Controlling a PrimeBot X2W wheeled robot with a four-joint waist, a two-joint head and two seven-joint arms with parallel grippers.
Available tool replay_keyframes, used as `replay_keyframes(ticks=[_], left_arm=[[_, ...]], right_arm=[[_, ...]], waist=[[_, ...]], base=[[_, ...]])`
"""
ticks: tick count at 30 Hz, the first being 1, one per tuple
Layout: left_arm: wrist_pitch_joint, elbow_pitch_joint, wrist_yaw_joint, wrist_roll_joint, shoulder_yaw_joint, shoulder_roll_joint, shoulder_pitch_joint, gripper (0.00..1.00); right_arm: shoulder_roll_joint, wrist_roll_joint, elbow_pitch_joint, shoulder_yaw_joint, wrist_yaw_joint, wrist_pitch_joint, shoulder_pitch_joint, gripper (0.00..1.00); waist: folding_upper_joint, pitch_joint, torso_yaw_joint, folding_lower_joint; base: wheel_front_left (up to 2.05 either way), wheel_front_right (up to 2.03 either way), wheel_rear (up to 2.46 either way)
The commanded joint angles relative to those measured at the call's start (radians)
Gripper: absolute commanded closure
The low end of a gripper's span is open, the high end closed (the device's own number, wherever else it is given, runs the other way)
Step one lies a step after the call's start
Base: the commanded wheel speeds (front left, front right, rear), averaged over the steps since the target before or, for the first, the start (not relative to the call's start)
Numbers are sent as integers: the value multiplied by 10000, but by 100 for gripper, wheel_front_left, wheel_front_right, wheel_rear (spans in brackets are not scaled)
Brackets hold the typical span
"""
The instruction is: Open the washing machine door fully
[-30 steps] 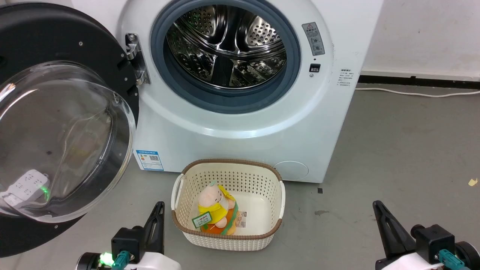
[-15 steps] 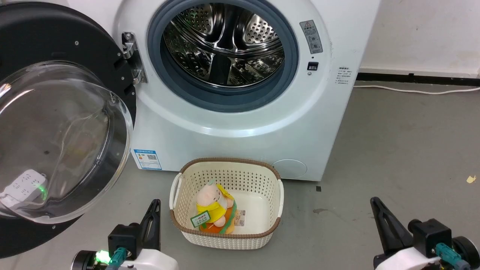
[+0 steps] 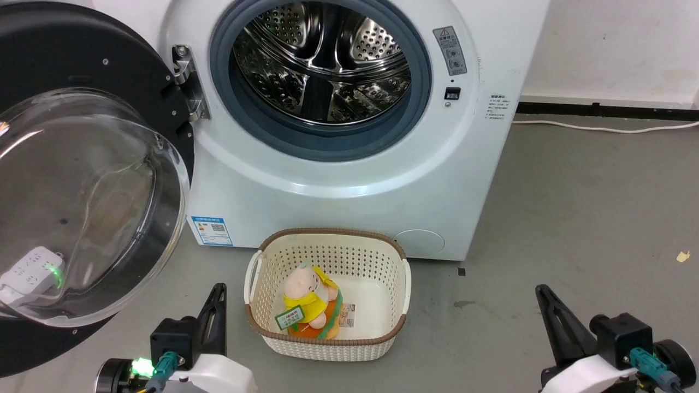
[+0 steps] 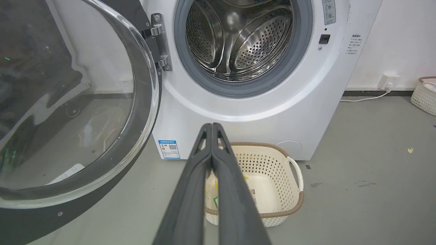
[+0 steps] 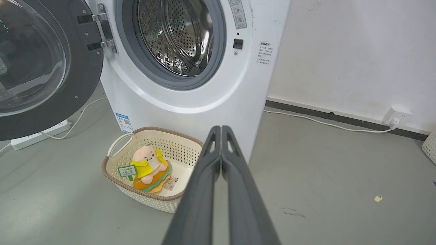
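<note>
We see a white front-loading washing machine (image 3: pixel 338 202) on a grey floor (image 3: pixel 573 229), against a white wall. The washing machine door (image 3: pixel 65 49) is swung out to our left, its inner side facing us and its clear glass bowl (image 3: pixel 87 207) bulging toward the head camera. It hangs on the metal hinge (image 3: pixel 185 82) at the left edge of the opening. The steel drum (image 3: pixel 322 60) is exposed inside its grey rubber seal (image 3: pixel 327 144).

A cream perforated basket (image 3: pixel 327 234) with a brown rim sits on the floor just in front of the machine, below the opening. The left gripper (image 3: pixel 219 288) is low at the left, near the basket's left handle, its fingers pressed together on nothing. The right gripper (image 3: pixel 540 289) is low at the right, well apart from the basket, and it too is closed and empty. Neither gripper touches the door.

A plush toy (image 3: pixel 306 300) in yellow lies in the basket's front-left part, with a green tag on it. We see a white power strip (image 3: pixel 27 273) with a green light through the glass bowl. A blue-edged label (image 3: pixel 210 230) is stuck at the machine's lower front, on our left.
</note>
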Motion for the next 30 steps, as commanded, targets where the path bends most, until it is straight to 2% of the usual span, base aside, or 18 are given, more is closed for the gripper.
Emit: replay_keyframes(ticks=[1, 30], left_arm=[[55, -73, -35, 79, 39, 12, -126, 100], [467, -340, -58, 212, 289, 14, -250, 100]], right_arm=[[32, -20, -78, 32, -6, 41, -220, 100], [38, -24, -135, 154, -7, 455, -455, 100]], waist=[[0, 5, -6, -1], [0, 96, -110, -1]], base=[[0, 0, 0], [0, 0, 0]])
